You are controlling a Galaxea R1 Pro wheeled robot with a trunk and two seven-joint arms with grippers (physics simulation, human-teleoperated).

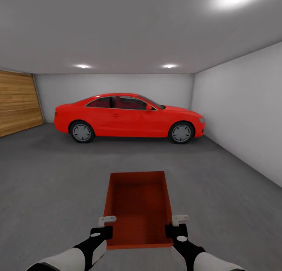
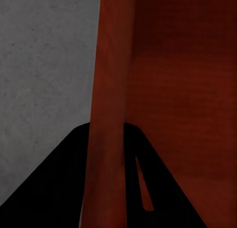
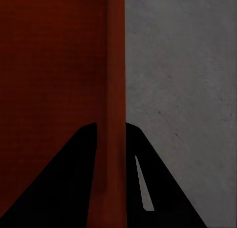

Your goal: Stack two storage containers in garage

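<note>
Head view: open orange-red rectangular plastic storage container point(image 1: 139, 208) sits lower centre, above dark grey concrete floor point(image 1: 51, 185). Left gripper point(image 1: 105, 228) clamps its left wall; right gripper point(image 1: 175, 227) clamps its right wall, fingers narrowly closed. Red car point(image 1: 129, 116) stands beyond.

Orange-red container point(image 1: 139, 208), red car point(image 1: 129, 116), seemingly speckled grey floor point(image 1: 51, 177).

Both arms forward — left gripper point(image 1: 105, 227), right gripper point(image 1: 175, 225) clamped.

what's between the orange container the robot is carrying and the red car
Only bare grey concrete floor, seen in the head view, between the storage container and the red car.
</note>
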